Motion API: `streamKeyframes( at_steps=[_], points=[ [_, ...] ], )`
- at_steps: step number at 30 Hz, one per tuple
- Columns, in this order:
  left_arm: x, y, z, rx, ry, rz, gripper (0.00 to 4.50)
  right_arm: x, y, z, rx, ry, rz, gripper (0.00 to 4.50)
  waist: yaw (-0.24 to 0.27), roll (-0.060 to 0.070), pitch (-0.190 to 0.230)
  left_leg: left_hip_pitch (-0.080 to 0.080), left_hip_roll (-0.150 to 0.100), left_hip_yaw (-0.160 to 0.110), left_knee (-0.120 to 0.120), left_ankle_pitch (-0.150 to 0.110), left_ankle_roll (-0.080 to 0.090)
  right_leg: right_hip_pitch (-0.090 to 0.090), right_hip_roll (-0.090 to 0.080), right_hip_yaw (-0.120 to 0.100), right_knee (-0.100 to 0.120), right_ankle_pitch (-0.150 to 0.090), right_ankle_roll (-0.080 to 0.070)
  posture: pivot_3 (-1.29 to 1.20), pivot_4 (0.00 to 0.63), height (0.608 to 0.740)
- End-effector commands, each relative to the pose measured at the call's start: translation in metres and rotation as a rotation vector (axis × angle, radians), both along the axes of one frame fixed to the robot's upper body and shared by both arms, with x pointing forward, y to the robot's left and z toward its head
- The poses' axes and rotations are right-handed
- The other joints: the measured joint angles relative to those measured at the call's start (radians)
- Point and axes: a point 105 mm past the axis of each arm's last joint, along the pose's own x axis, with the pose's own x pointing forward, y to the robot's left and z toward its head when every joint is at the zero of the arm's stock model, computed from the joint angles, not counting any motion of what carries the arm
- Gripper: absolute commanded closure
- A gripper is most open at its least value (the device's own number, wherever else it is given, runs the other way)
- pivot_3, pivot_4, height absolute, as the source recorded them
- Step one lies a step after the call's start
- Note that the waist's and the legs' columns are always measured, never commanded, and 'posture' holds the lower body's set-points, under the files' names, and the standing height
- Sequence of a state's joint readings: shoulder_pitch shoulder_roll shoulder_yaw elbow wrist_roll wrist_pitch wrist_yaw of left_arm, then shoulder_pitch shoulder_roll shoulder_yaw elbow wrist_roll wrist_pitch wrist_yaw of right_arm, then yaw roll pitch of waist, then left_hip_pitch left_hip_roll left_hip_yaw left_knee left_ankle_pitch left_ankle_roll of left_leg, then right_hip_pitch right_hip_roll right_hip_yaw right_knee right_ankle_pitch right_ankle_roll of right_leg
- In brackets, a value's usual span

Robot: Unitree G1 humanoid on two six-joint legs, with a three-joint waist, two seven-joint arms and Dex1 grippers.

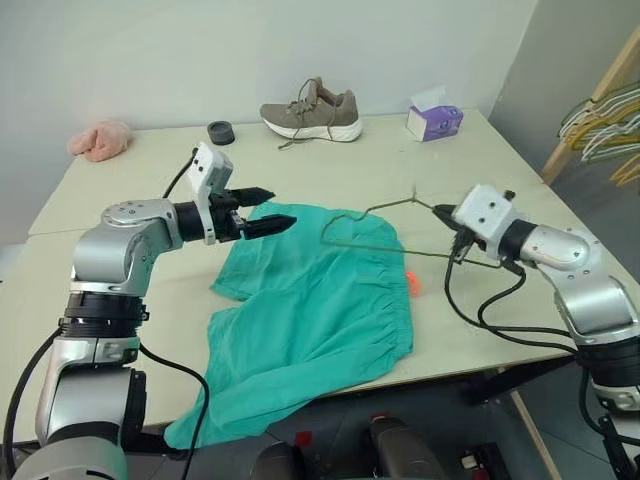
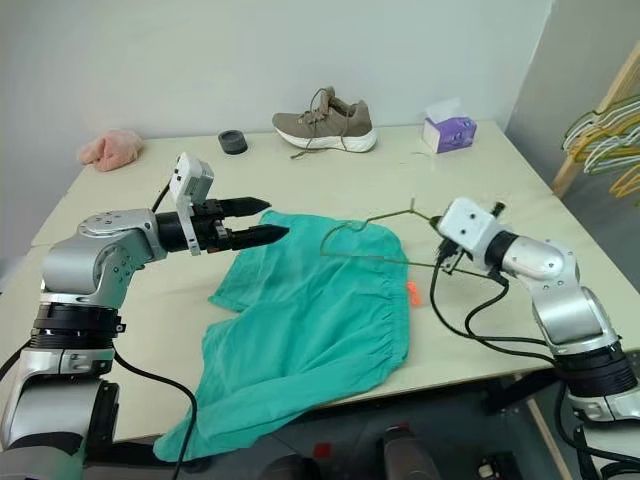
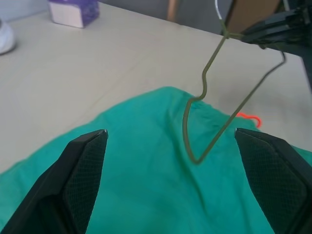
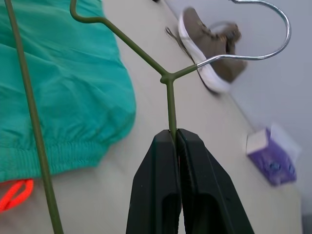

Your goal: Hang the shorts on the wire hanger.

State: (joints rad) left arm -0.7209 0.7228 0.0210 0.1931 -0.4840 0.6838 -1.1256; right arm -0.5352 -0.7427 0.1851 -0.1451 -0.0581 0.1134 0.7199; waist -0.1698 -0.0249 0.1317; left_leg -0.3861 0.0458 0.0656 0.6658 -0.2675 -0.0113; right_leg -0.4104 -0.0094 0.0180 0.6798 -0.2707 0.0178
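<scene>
With the right gripper (image 4: 175, 134) clamped on the stiff, thin wire hanger (image 1: 385, 232) at frame centre, the spread-fingered left gripper (image 1: 268, 208) should pinch the hanger's free end.

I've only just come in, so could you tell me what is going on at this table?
The robot is getting ready to hang shorts. Its right gripper is shut on the wire hanger, holding it lifted over the green shorts spread on the table. The left gripper hovers open above the shorts' edge. Nothing is on the hanger yet.
</scene>
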Motion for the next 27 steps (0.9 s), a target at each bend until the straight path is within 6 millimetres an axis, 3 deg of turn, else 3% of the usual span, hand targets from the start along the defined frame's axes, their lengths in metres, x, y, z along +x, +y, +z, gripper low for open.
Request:
streamKeyframes(
  at_steps=[1,8,17,21,27],
  points=[
    [-0.010,-0.008,0.001,0.027,0.006,-0.075,0.13,-0.015,0.027,0.024,-0.082,-0.151,0.159,4.49,-0.001,0.000,0.000,0.000,0.000,0.000,0.000,0.000,0.000,0.000,0.000,0.000,0.000,0.000,0.000,-0.22,0.119,0.740],
    [-0.034,-0.021,-0.017,0.081,0.063,-0.221,0.13,-0.023,0.053,0.033,-0.112,-0.209,0.283,4.49,0.000,0.000,0.001,0.000,0.000,0.000,0.000,0.000,0.000,0.000,0.000,0.000,0.000,0.000,0.000,-0.22,0.120,0.740],
    [-0.049,-0.022,-0.034,0.153,0.089,-0.288,0.13,-0.027,0.060,0.043,-0.070,-0.229,0.314,4.49,0.001,-0.001,0.001,0.000,0.000,0.000,0.000,0.000,0.000,0.000,-0.001,0.000,0.001,0.001,-0.002,-0.22,0.122,0.740],
    [-0.050,-0.022,-0.036,0.161,0.099,-0.290,0.92,-0.028,0.060,0.044,-0.060,-0.232,0.314,4.50,0.001,0.000,0.001,0.000,0.000,0.000,0.000,0.000,0.000,0.000,-0.001,0.000,0.001,0.001,-0.002,-0.22,0.125,0.740],
    [-0.054,-0.021,-0.041,0.187,0.106,-0.311,2.78,-0.029,0.061,0.046,-0.048,-0.234,0.316,4.50,0.000,0.000,0.002,0.000,0.000,0.000,0.000,0.000,0.000,0.000,-0.001,0.000,0.001,0.001,-0.002,-0.22,0.128,0.740]
  ],
)
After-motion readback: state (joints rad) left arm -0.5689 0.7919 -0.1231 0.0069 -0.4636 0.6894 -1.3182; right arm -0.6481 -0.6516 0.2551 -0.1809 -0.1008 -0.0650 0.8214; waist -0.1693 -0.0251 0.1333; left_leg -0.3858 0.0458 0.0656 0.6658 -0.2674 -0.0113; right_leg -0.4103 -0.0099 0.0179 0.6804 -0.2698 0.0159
